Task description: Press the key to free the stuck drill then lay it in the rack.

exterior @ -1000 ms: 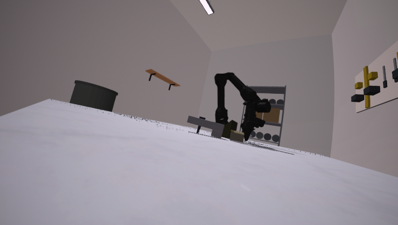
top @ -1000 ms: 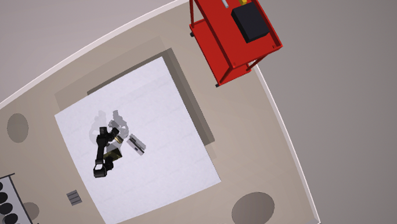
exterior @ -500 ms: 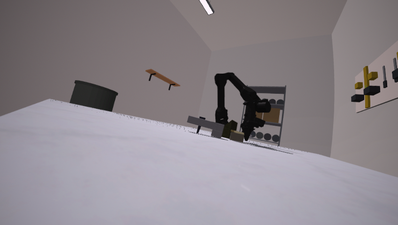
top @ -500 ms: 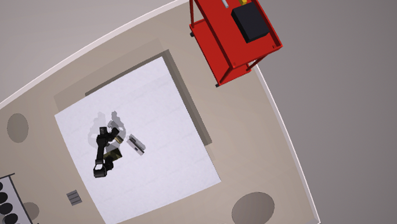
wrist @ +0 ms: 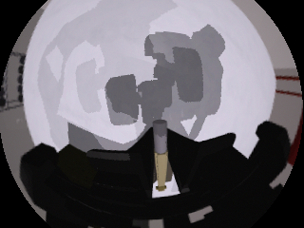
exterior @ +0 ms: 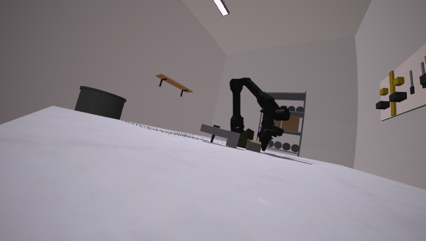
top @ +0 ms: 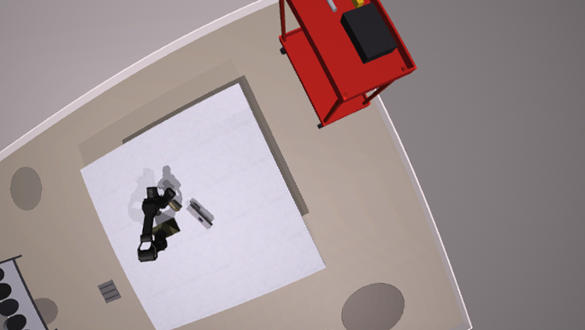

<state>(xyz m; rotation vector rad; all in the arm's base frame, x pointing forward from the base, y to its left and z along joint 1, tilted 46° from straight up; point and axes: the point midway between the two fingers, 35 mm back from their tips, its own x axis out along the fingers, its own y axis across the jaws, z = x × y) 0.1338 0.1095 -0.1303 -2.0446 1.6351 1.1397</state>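
My gripper [wrist: 158,129] [exterior: 263,149] points down, with its tips low over the table. It is shut on the drill [wrist: 161,139], whose round grey end shows between the dark fingers in the wrist view. A brass-coloured part continues below the grey end there. A small tan block [exterior: 253,145] [top: 175,205] stands right beside the fingertips. A grey fixture [exterior: 219,131] [top: 200,213] with a raised bar stands apart from the gripper. A small black piece [exterior: 212,138] shows below the bar. I cannot tell for certain which parts are the key and the rack.
A dark olive block [top: 169,226] [exterior: 245,138] stands between the arm's base and the tan block, close to both. All stand on the white table [top: 252,183]. A red cart [top: 322,52], a shelf unit [exterior: 302,119] and a dark bin [exterior: 100,103] stand beyond the table.
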